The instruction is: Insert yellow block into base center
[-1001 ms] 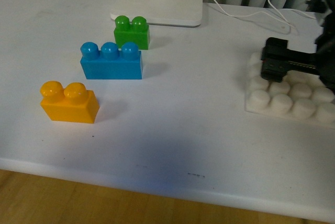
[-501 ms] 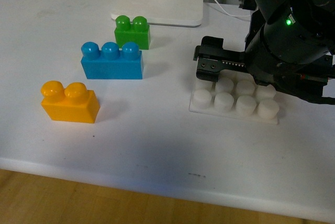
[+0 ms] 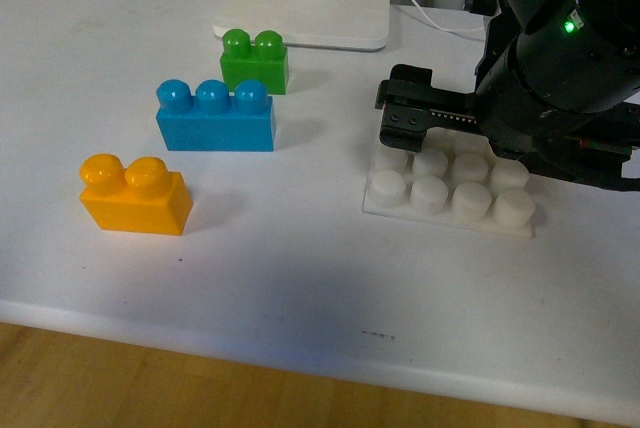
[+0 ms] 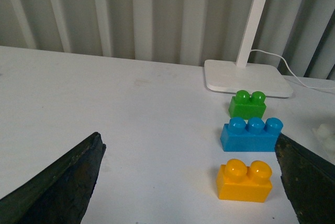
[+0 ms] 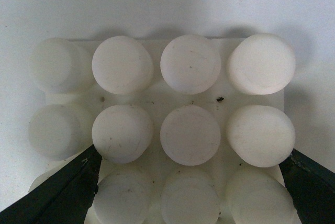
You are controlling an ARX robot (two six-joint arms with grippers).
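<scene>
The yellow block (image 3: 135, 195) stands on the white table at the front left, free of both grippers. It also shows in the left wrist view (image 4: 245, 181), well ahead of my open, empty left gripper (image 4: 188, 203). The white studded base (image 3: 378, 207) lies at the right centre. My right gripper (image 3: 405, 116) is low over the base's far side, open and empty. In the right wrist view its fingers (image 5: 63, 192) stand either side of the base (image 5: 157, 98). The arm hides the base's back rows in the front view.
A blue three-stud brick (image 3: 214, 116) and a green two-stud brick (image 3: 254, 60) stand behind the yellow block. A white lamp foot (image 3: 305, 10) with a cable sits at the back. The table's front edge (image 3: 300, 348) is near.
Over the last second the base slid left across the table with my right gripper over it. In the last half second it has stayed nearly still. The bricks have not moved.
</scene>
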